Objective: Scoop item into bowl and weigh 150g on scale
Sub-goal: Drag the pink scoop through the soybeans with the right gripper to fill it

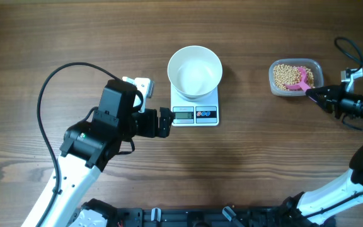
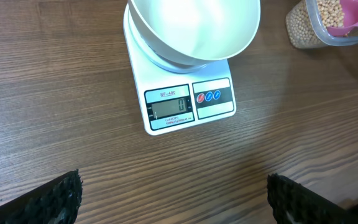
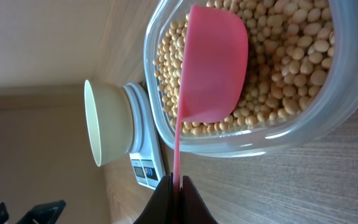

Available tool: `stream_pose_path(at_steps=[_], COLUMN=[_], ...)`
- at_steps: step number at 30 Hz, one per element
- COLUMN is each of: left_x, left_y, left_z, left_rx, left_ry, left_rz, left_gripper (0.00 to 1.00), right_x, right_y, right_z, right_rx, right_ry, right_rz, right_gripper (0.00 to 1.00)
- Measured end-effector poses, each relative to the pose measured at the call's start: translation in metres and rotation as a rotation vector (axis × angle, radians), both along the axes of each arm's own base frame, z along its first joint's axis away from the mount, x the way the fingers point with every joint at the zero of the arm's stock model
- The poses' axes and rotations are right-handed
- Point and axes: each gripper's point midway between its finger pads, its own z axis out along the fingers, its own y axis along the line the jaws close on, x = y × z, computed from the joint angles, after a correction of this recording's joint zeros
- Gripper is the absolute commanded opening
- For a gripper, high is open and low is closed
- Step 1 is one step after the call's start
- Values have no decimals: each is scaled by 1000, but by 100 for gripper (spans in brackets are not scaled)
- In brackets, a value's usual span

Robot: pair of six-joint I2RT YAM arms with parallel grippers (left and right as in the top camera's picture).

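Wooden table: scale, label seemingly "SF-400", reads 0; left gripper gapes empty, right gripper clamps pink scoop.

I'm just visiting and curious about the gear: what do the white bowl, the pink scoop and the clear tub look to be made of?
The white bowl is smooth and faintly glossy with a thin rim: ceramic or plastic, I can't tell which. The pink scoop is likely plastic: even colour, matte, thin moulded handle. The clear tub is likely plastic too: its see-through, slightly cloudy wall shows the beans inside.
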Motion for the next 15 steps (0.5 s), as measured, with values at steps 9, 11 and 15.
stream_pose_path(at_steps=[9, 11, 15], left_x=[0, 0, 0], left_y=[0, 0, 0], left_z=[0, 0, 0], left_rx=[0, 0, 0], left_ry=[0, 0, 0], left_rz=[0, 0, 0], left_gripper=[100, 100, 100], right_x=[-10, -13, -16], right_y=[-10, -15, -20], right_z=[7, 10, 15], right_rx=[38, 53, 76], right_ry=[-20, -34, -48], right_rz=[-27, -44, -65], right_gripper=[4, 4, 4])
